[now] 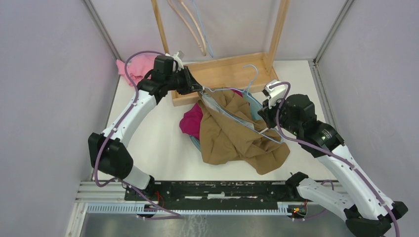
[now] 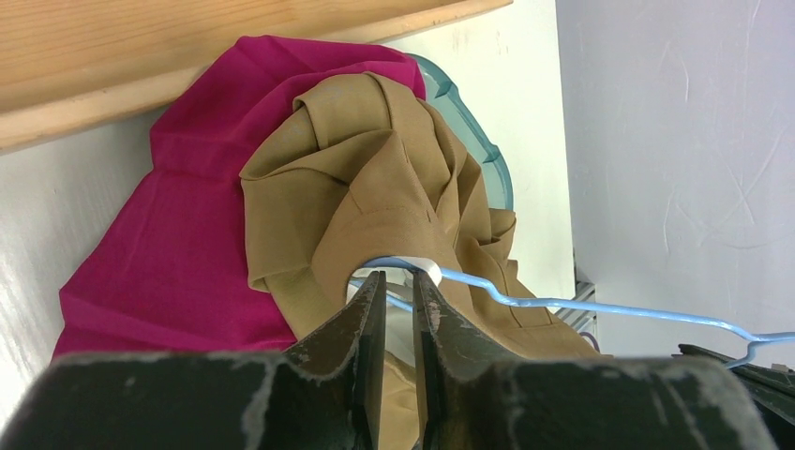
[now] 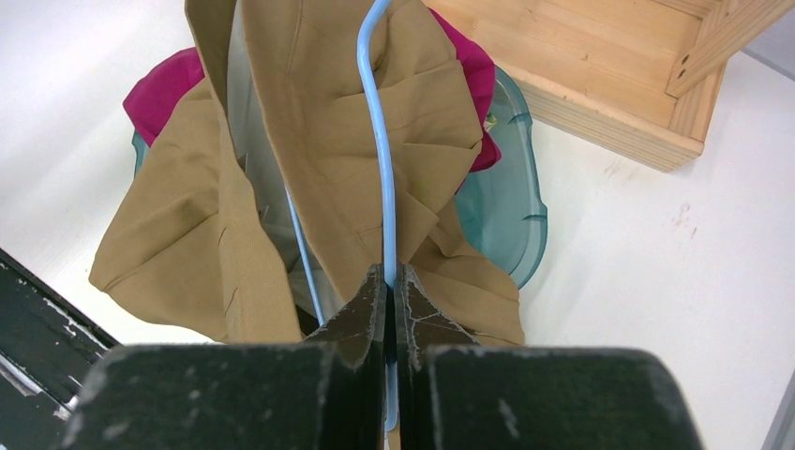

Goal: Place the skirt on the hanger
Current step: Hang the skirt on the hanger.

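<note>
Left tool (image 2: 398,281): pinching one end of the blue hanger (image 3: 384,187).
Right tool (image 3: 392,274): clamped on its wire.
Tip: hold level, feed tan skirt (image 2: 375,178) evenly.

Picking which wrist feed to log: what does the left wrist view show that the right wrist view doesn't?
Left wrist only: the left tool pinching the hanger at its white cap. Right wrist only: the right tool shut on the hanger's wire, plus an upright wooden post. Both: the brown skirt, pink cloth, teal tub and wooden plank.
</note>
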Robot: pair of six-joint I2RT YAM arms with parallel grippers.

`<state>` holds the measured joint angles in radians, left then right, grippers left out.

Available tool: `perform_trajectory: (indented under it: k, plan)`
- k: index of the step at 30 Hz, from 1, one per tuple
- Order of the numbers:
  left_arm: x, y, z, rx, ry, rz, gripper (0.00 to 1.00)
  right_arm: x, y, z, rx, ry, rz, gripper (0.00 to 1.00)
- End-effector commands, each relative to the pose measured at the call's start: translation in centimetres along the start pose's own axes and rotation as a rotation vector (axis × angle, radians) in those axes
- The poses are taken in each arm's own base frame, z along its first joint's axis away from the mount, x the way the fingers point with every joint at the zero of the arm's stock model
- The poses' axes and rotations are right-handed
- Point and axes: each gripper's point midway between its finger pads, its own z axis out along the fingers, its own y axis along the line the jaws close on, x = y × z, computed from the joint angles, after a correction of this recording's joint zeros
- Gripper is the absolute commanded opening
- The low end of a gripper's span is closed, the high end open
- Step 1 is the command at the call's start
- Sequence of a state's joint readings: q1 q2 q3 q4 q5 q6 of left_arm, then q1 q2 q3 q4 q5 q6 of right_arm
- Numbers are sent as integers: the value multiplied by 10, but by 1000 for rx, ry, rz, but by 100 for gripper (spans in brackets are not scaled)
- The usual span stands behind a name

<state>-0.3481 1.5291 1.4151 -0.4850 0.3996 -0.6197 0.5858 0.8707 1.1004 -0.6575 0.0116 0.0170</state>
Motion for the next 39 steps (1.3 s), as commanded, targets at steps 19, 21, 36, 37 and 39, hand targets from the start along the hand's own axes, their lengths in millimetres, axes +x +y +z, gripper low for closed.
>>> perform_trajectory:
  k: [19, 21, 36, 37, 39]
  plan:
    - [-18, -17, -8, 49, -46, 62, 22, -16, 4, 14, -6, -156, 20, 1]
    - [-18, -18, -8, 52, -44, 61, 22, -17, 5, 15, -9, -170, 29, 1]
    - [-16, -30, -10, 115, -35, 51, 22, -22, 4, 26, 6, -287, 112, 1]
    - [-15, -30, -10, 116, -34, 51, 22, -23, 3, 26, 10, -294, 115, 1]
    - [-15, -30, -10, 116, -35, 52, 22, -24, 3, 28, 13, -305, 122, 1]
